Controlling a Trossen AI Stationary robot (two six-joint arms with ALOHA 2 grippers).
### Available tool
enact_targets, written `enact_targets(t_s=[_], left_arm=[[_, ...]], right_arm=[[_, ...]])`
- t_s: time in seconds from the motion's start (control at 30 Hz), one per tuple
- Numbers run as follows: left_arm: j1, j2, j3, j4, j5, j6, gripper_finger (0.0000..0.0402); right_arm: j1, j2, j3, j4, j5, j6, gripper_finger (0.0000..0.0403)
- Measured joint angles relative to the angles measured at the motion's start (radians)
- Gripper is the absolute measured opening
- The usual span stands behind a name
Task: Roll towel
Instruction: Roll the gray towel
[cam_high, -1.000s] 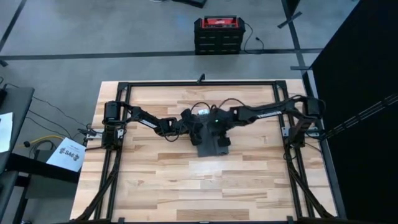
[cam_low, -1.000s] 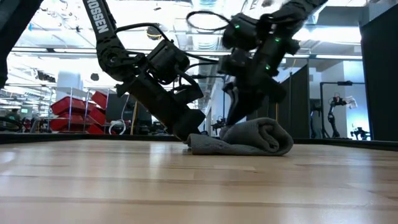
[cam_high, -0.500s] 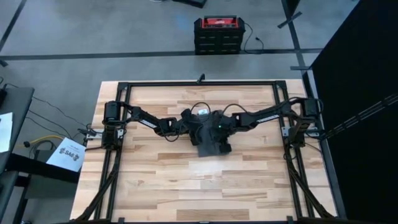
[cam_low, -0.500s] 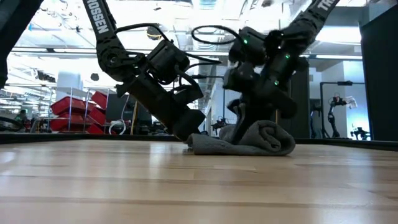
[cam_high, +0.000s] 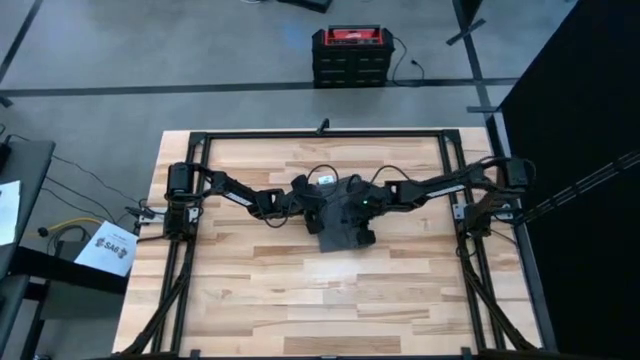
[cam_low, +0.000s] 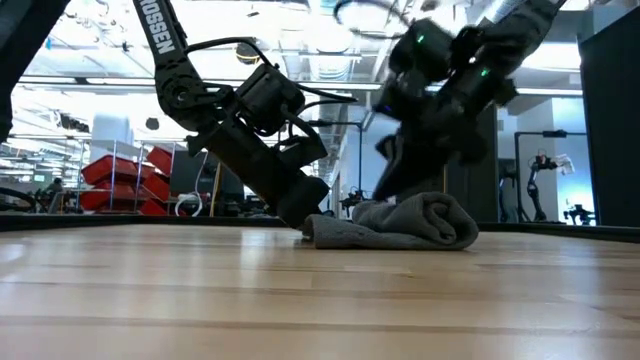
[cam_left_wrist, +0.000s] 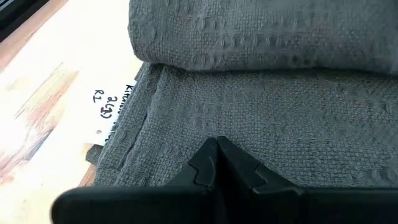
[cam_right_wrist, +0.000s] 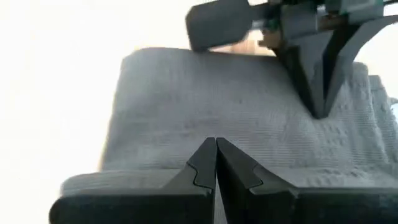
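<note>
The dark grey towel (cam_high: 342, 235) lies mid-table. One end is wound into a roll (cam_low: 437, 219) toward the table's right, and its flat end (cam_low: 335, 232) rests on the wood with a white tag (cam_left_wrist: 111, 107) at the edge. My left gripper (cam_left_wrist: 217, 149) is shut on the flat end. My right gripper (cam_right_wrist: 216, 149) is shut just above the roll (cam_right_wrist: 205, 99), on its left side. My left gripper presses its shut fingertips down on the towel's flat, unrolled end (cam_left_wrist: 217, 127), a short way from the roll. The fingers slant down from the table's left. The cloth under them lies flat on the table. My right gripper: whether it touches the roll cannot be told.
A black frame (cam_high: 320, 133) runs around the wooden table top. Bare wood (cam_high: 330, 300) spreads between the towel and the near edge. A red-and-black case (cam_high: 350, 55) stands on the floor beyond the far edge.
My right gripper dipped toward the roll, then rose and drew back toward the table's right edge. The roll has shifted a little toward the right. The flat end stays under my left gripper.
</note>
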Motion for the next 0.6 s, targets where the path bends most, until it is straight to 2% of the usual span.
enact_targets(t_s=[0.27,0.43,0.6], left_arm=[[0.001,0.0,0.0,0.001,0.001,0.001,0.0],[0.002,0.001,0.0,0.003,0.002,0.002,0.0],[0.002,0.0,0.001,-0.004,0.002,0.022,0.0]], right_arm=[[0.092,0.058,-0.029,0.05,-0.018,0.075,0.0],[0.114,0.11,0.009,-0.017,-0.015,0.086,0.0],[0.106,0.109,0.018,-0.098,0.014,0.088,0.0]])
